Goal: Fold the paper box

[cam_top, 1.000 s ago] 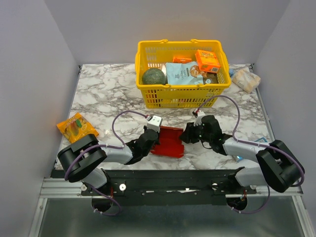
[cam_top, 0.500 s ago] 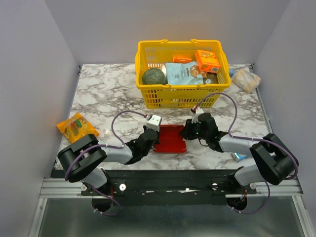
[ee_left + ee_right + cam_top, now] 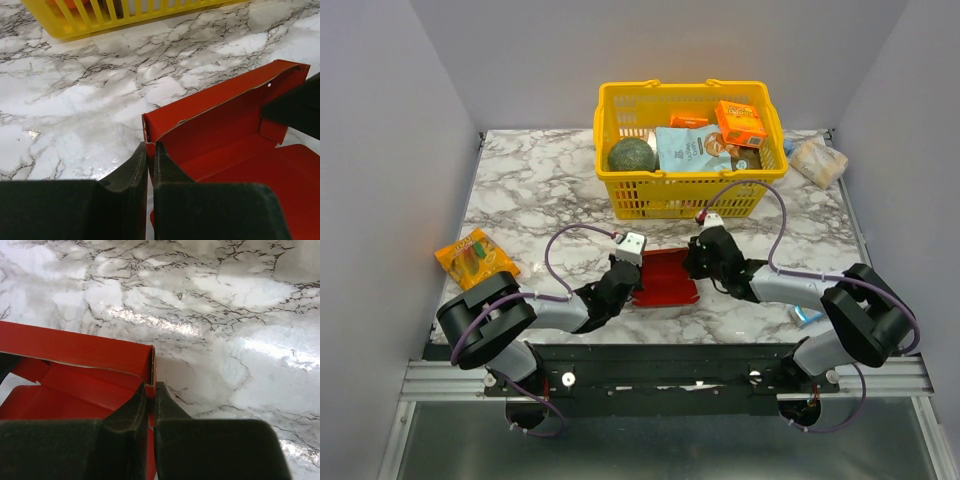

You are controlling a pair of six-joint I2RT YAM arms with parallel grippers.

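Note:
The red paper box (image 3: pixel 665 280) sits on the marble table between my two grippers, its far wall raised and its inside open. My left gripper (image 3: pixel 623 278) is shut on the box's left side wall; in the left wrist view that gripper (image 3: pixel 149 150) pinches the wall at its far corner, with the red box (image 3: pixel 235 135) stretching right. My right gripper (image 3: pixel 692 262) is shut on the right side wall; in the right wrist view that gripper (image 3: pixel 150 390) pinches the wall just below the box's (image 3: pixel 75 365) far right corner.
A yellow basket (image 3: pixel 688 191) of groceries stands just behind the box. An orange snack packet (image 3: pixel 475 257) lies at the left. A wrapped bun (image 3: pixel 819 160) lies far right, and a small blue packet (image 3: pixel 807 315) lies near the right arm.
The right gripper has moved left and forward along the table and closed on the box's right wall. The box has turned from skewed to squarer, with its walls raised. The left gripper keeps its hold.

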